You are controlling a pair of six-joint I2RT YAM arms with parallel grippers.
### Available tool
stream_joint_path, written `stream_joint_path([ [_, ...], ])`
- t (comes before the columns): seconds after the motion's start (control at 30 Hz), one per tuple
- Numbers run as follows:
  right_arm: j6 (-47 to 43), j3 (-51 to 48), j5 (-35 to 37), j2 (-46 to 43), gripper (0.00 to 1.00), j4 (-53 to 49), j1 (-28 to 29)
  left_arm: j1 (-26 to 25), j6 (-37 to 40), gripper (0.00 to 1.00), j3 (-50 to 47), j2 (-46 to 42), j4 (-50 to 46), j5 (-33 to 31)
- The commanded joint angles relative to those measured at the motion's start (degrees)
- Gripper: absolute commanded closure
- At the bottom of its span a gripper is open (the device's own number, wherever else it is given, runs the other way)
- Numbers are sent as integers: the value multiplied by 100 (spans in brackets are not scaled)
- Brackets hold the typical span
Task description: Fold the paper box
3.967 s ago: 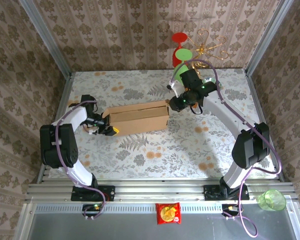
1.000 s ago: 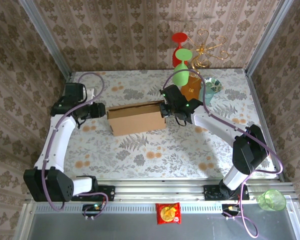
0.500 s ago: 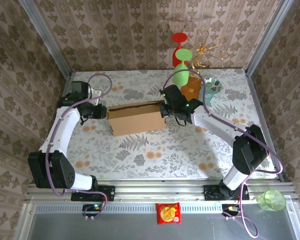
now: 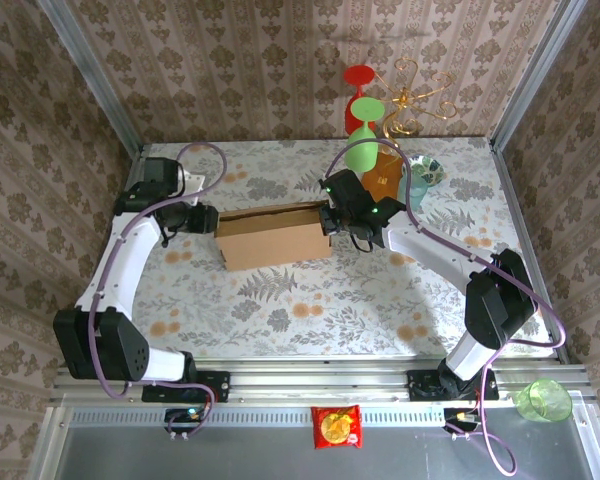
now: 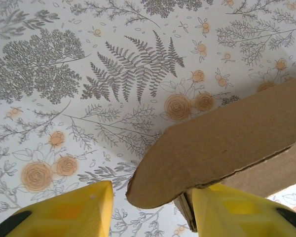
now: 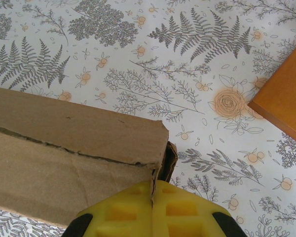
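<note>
Box (image 4: 275, 235) mid-frame on counter (image 4: 310, 310) | left tool (image 5: 148, 207) wide, flap (image 5: 212, 143) between fingers (image 5: 64, 210) (not pinched) | right tool (image 6: 153, 207) closed at box's right end | risk: flap may spring open if left grabs air, box skids

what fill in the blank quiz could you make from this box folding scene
1. The left fingers stand apart, with a rounded ___ of the paper box between them.
2. The right fingers are ___, with no gap between them, at the box's right end.
3. Both pairs of fingers are coloured ___.
4. The plastic cup beyond the table's near edge is ___.
Missing words: flap; shut; yellow; green.
</note>
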Motion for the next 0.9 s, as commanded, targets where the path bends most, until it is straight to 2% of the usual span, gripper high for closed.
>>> stream_joint_path([
  [0.0, -10, -92, -264, 227, 100, -703, 5, 2, 351, 53, 187, -64, -181, -128],
  [0.1, 4, -112, -273, 223, 100, -701, 5, 19, 410, 53, 202, 19, -91, -3],
  [0.2, 22, -106, -281, 225, 100, -700, 0, -1, 355, 57, 287, 189, -114, 236],
  [0.33, 28, -114, -283, 203, 100, -701, 5, -6, 206, 73, 310, 238, -94, 279],
  [0.4, 37, -123, -277, 205, 100, -693, 5, -5, 179, 77, 368, 268, -144, 296],
  [0.87, 55, -143, -290, 204, 100, -672, 5, -34, 56, 78, 187, 282, -140, 93],
])
